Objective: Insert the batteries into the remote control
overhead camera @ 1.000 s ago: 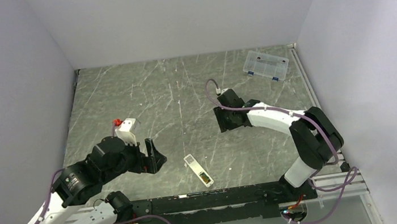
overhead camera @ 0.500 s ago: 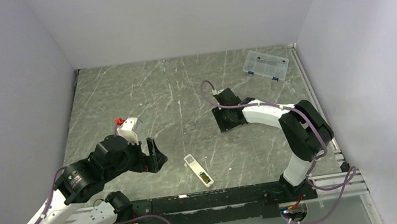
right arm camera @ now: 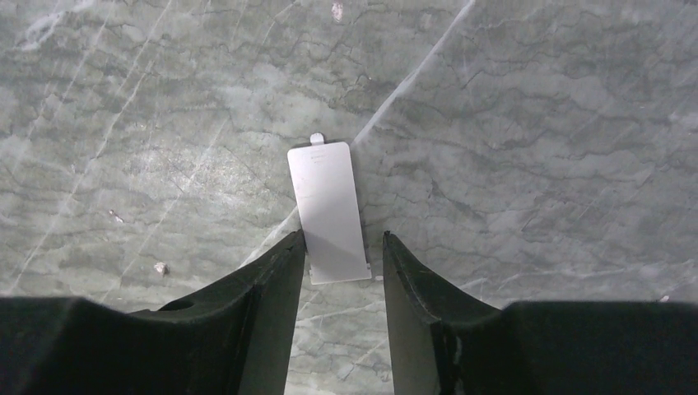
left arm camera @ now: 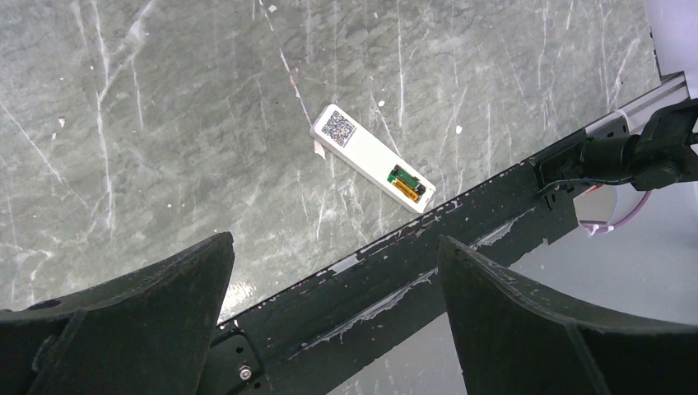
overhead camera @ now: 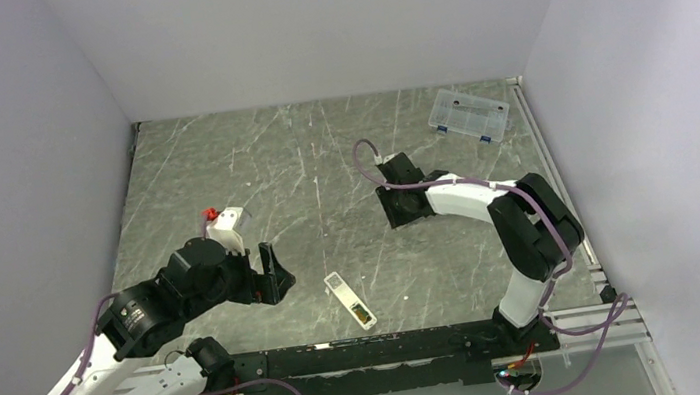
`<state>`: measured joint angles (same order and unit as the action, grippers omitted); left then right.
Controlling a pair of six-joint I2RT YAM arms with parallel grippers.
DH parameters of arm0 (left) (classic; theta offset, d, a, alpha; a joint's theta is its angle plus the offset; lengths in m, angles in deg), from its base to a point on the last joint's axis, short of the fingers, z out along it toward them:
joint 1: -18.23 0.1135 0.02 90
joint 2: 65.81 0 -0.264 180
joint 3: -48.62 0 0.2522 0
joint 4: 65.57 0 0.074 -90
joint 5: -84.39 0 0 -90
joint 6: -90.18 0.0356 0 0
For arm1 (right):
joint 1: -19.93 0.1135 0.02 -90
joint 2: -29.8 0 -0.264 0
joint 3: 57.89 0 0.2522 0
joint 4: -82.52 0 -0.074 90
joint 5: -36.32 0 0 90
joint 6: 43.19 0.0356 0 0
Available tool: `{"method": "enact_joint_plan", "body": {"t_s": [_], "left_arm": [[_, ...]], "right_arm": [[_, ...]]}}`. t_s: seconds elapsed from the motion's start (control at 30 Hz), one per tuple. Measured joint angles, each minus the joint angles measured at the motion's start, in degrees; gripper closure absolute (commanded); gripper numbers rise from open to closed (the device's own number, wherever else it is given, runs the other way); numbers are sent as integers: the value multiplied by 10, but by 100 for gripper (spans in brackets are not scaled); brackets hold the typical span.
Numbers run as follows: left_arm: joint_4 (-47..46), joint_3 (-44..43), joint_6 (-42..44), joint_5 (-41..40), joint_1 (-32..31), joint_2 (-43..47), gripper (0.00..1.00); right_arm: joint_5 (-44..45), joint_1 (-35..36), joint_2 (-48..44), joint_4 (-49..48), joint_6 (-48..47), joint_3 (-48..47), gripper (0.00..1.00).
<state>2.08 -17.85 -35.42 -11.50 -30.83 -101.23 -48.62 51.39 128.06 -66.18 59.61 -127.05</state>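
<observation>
The white remote control (overhead camera: 350, 300) lies on the table near the front edge, recess side up; it also shows in the left wrist view (left arm camera: 370, 158). The batteries (left arm camera: 409, 182), one dark green and one orange-brown, sit in its recess at the near end. My left gripper (overhead camera: 268, 273) is open and empty, to the left of the remote and above the table (left arm camera: 333, 239). My right gripper (overhead camera: 403, 206) is open, low over the table's middle right. Its fingers straddle the near end of a small flat white cover piece (right arm camera: 329, 210) lying on the table.
A clear compartment box (overhead camera: 468, 114) stands at the far right corner. A black rail (overhead camera: 374, 346) runs along the table's near edge, just past the remote. Grey walls close in the left, back and right sides.
My right gripper has come down slightly, and the arm's elbow has swung. My left arm has barely moved. The remote has not moved.
</observation>
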Motion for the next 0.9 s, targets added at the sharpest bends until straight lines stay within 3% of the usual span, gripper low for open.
{"method": "enact_joint_plan", "body": {"t_s": [0.2, 0.43, 0.9], "left_arm": [[0, 0, 0, 0, 0, 0, 1], [0, 0, 0, 0, 0, 0, 1], [0, 0, 0, 0, 0, 0, 1]], "right_arm": [[5, 2, 0, -4, 3, 1, 66], [34, 29, 4, -14, 26, 2, 99], [45, 64, -40, -16, 83, 47, 100]]}}
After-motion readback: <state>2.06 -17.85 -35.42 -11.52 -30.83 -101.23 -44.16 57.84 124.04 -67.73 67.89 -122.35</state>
